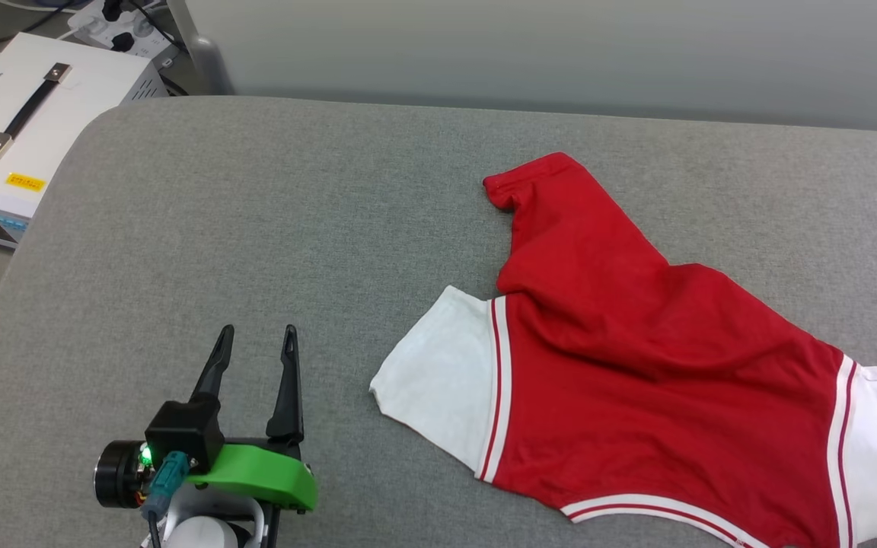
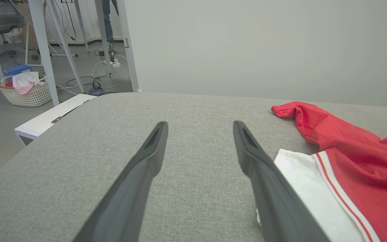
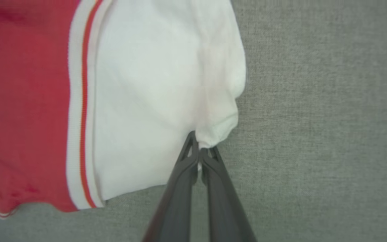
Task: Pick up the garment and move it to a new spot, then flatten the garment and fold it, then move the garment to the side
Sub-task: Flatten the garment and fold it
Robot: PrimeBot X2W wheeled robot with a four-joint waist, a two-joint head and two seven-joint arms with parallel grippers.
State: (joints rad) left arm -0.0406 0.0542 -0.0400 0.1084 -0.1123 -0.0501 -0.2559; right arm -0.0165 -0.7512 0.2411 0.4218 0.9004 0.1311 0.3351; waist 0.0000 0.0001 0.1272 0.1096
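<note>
Grey fabric tabletop (image 1: 256, 213), plain pale wall (image 1: 560, 46) behind, white box (image 1: 50, 114) with a black handle off the left edge. The garment (image 1: 636, 365) lies rumpled on the right half. Left claw (image 1: 257, 331) is spread wide and empty, beside one white sleeve. Right claw (image 3: 202, 148) is pinched on the other sleeve's edge, I think, it's a bit blurry.

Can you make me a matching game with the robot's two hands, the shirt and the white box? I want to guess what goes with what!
Things:
1. left gripper
2. right gripper
3. garment
4. white box

Clues:
A. shut, pinching a white sleeve
B. has a black handle on top
C. open, holding nothing
D. red, lying on the grey table

Pairs: 1-C, 2-A, 3-D, 4-B.
</note>
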